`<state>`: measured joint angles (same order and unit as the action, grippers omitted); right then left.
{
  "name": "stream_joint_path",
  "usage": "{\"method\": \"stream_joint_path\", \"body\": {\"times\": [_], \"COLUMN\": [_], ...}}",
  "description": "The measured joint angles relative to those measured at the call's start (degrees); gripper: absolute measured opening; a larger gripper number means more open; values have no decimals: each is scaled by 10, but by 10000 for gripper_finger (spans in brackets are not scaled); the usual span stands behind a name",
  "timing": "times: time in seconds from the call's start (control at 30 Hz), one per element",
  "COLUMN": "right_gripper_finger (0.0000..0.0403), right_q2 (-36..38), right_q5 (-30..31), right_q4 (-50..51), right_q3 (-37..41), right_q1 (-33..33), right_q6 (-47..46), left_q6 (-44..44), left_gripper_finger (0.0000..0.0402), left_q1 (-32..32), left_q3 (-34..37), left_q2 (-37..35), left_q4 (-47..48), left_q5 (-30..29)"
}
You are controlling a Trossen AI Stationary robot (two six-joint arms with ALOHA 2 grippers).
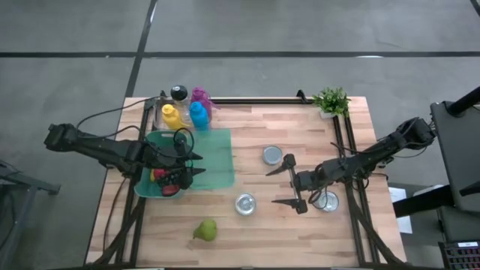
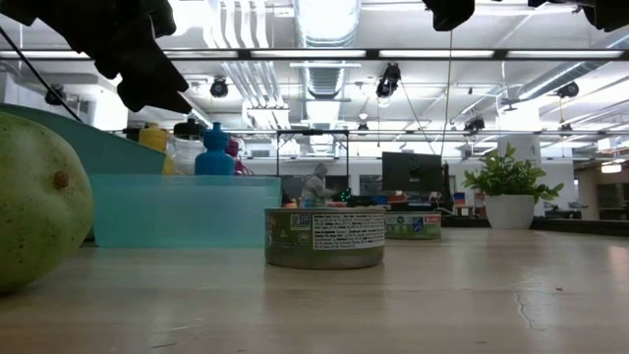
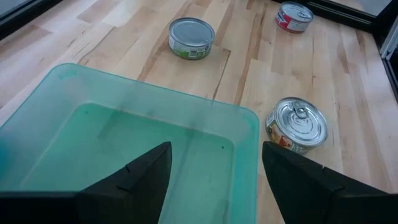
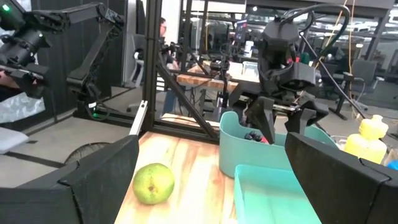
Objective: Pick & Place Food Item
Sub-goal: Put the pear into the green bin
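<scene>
Three cans (image 1: 245, 203); one pear (image 1: 205, 230); four bottles (image 1: 198, 114); one bin (image 1: 154, 139).

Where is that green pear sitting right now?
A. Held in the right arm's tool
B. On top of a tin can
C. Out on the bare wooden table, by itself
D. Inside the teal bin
C: in the high view the pear lies alone on the wooden table, near the front edge, apart from the teal bin and from both tools.
</scene>
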<state>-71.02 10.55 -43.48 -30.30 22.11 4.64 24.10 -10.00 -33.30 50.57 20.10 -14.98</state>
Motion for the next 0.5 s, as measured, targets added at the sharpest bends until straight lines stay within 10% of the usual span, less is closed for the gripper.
{"method": "stream_joint_path", "body": {"times": [0.5], "right_gripper_finger": [400], "right_q2": [-3], "right_q5": [0], "right_q4": [0], "right_q3": [0], "right_q1": [0], "right_q6": [0], "left_q6": [23], "left_gripper_finger": [254], "left_q1": [-24], "left_q3": [-13], "left_q2": [1], "left_q4": [-7], "left_q5": [40]}}
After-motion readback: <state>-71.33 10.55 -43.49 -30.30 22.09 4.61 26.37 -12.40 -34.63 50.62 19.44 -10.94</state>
